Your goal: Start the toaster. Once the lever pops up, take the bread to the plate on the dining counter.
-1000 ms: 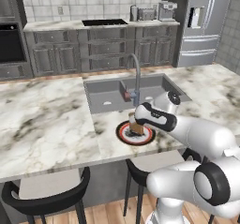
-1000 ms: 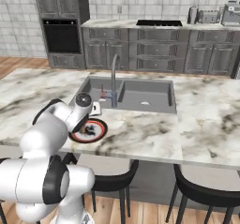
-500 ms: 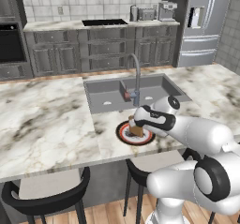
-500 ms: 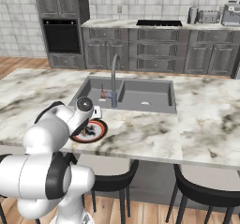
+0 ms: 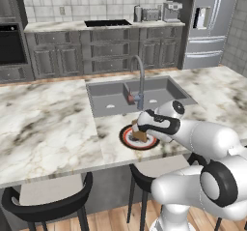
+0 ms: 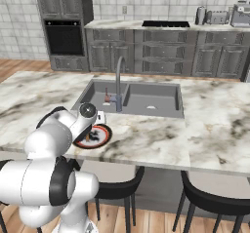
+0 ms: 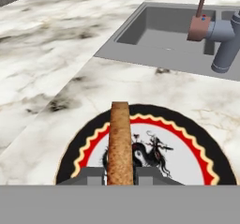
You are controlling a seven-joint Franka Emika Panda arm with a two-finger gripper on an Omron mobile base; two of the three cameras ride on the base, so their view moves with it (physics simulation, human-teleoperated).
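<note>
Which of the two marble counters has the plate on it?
The near dining counter with the inset sink, where the gripper holds the bread over the plate; the far counter carries a black cooktop.

Tan-brown bread with darker crust. Plate: black outer rim, yellow scalloped line, red ring, white centre with a black figure. White-grey marble dining counter veined in beige and dark grey; inset sink plain grey; faucet grey with a copper-brown piece. Grey metallic toaster far back.
</note>
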